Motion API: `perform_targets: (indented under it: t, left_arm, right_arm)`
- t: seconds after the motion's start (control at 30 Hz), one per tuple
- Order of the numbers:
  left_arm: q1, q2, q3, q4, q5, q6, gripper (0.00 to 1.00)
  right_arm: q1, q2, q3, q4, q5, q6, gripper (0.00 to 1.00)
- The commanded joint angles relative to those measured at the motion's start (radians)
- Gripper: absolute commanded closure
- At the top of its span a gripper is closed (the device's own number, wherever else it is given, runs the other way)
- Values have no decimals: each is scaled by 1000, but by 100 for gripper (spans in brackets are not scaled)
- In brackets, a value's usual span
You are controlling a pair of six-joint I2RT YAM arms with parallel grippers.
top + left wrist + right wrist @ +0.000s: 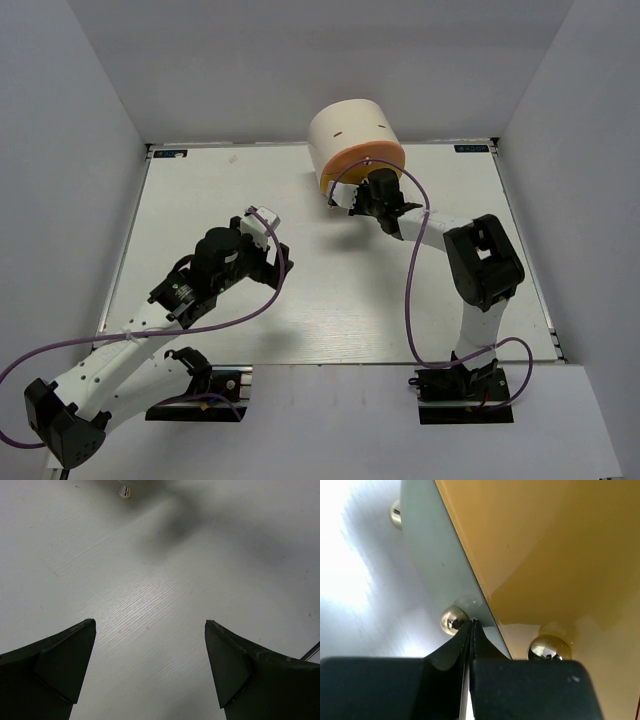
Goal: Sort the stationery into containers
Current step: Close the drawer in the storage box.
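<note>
The organiser (350, 130), a cream half-cylinder, stands at the far side of the table (330, 290), directly ahead of the right tool (471, 625). Its salmon-orange drawer (368, 158) sits just above that tool in the overhead view. Two short dark marks show on the cream top; whether they are writing cannot be told.

The right tool is closed, its two black fingers pressed flat together with nothing visible between them. Its tip lies against the grey-green drawer (432, 555), just beside that drawer's small shiny knob (453, 620). To the tool's right runs a yellow drawer (545, 545) with a larger knob (547, 649) close by.

The left tool (150, 625) is spread wide and holds nothing, with only bare table beneath it, well apart from the organiser.

The table is white with a fine wood grain, boxed in by plain pale walls (300, 60). Small labels (172, 153) sit at its far corners, too small to read. Purple cables (410, 290) loop along both arms.
</note>
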Motion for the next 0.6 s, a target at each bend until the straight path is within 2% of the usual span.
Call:
perform_targets:
  t: [0.0, 0.3, 0.53, 0.57]
  left_arm:
    - [0, -20, -5, 8, -13, -8, 1]
    - [0, -20, -5, 8, -22, -8, 1]
    - [0, -20, -5, 18, -3, -8, 1]
    - [0, -20, -5, 18, 10, -8, 1]
  right_arm:
    - [-7, 18, 46, 69, 33, -8, 100]
    - [-3, -18, 13, 75, 30, -5, 100]
    - [-3, -225, -111, -13, -62, 124, 100]
    - [-4, -296, -119, -29, -67, 138, 100]
